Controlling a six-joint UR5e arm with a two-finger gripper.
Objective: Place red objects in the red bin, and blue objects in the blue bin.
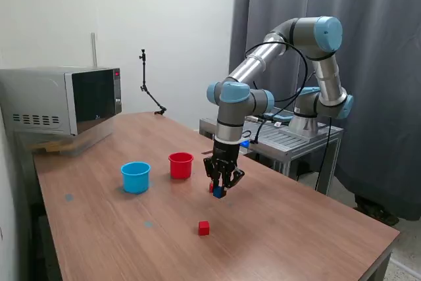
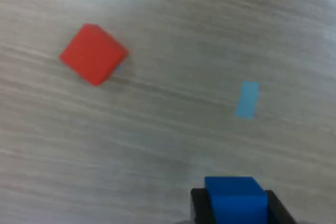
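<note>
My end effector (image 1: 222, 187) grips a blue cube (image 2: 235, 199) by opposite flat faces, near the red bin (image 1: 181, 165); it seems light, rigid.

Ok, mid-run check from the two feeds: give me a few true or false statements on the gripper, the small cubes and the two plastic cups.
1. The two-finger gripper has a small dark blue cube between its fingers. True.
2. The round red plastic cup lies tipped on its side. False: it stands upright on the wooden table.
3. A small solid red cube sits on the table apart from both cups. True.
4. The round light blue plastic cup stands on the exterior view's right of the red cup. False: it stands on its left.
5. The microwave door is open. False: it is closed.
</note>
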